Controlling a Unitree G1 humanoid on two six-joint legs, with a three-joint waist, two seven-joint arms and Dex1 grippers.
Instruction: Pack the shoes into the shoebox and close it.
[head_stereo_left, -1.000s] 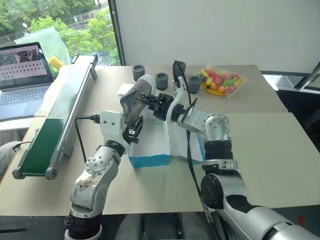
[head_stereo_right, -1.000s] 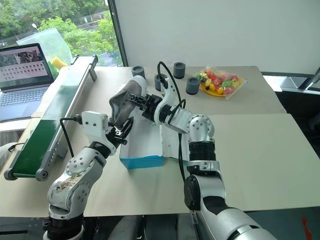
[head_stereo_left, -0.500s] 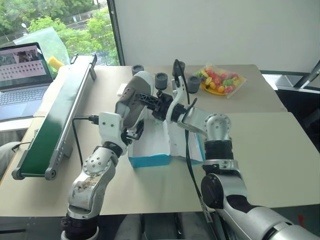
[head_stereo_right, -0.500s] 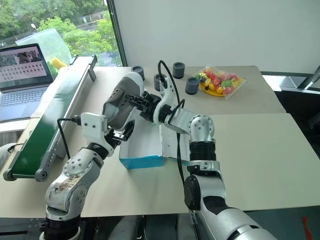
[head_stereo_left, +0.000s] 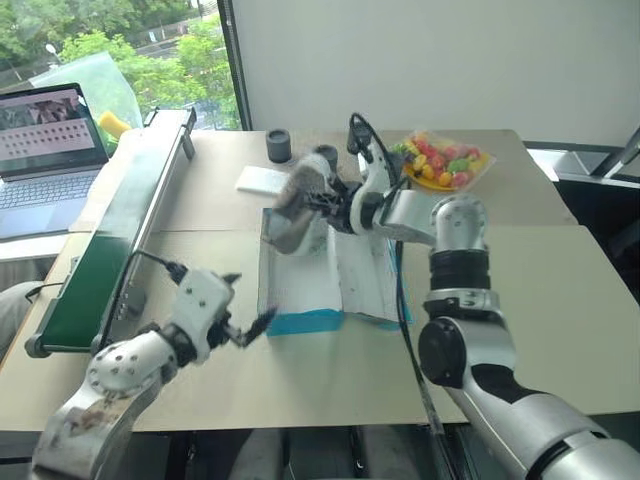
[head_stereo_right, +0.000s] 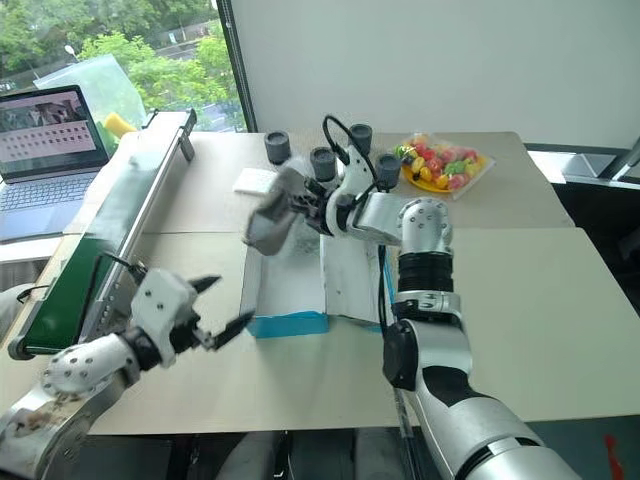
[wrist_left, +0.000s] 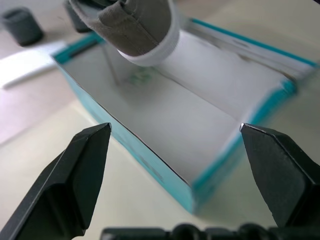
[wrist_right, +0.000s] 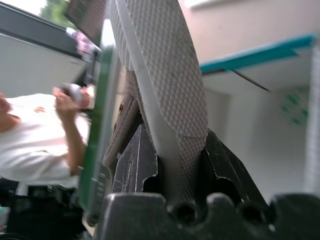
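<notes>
**Right end effector clamps sneaker over open shoebox; left one spread wide, empty**

Sneaker (head_stereo_left: 297, 205): grey-brown soft upper, white rubber sole with fine diamond-knurl tread; sole edge pinched between the black fingers of the right end effector (wrist_right: 175, 172); shoe hangs tilted at the far end of the shoebox (head_stereo_left: 300, 322), above its cavity.
Shoebox: rectangular bright-blue cardboard, white inside, lid folded out flat to the right on the beige surface (head_stereo_left: 560, 290); visible interior holds nothing.
Left end effector (head_stereo_right: 215, 310): fingers wide apart, gripping nothing, just beside the box's near-left corner, off the cardboard.
</notes>
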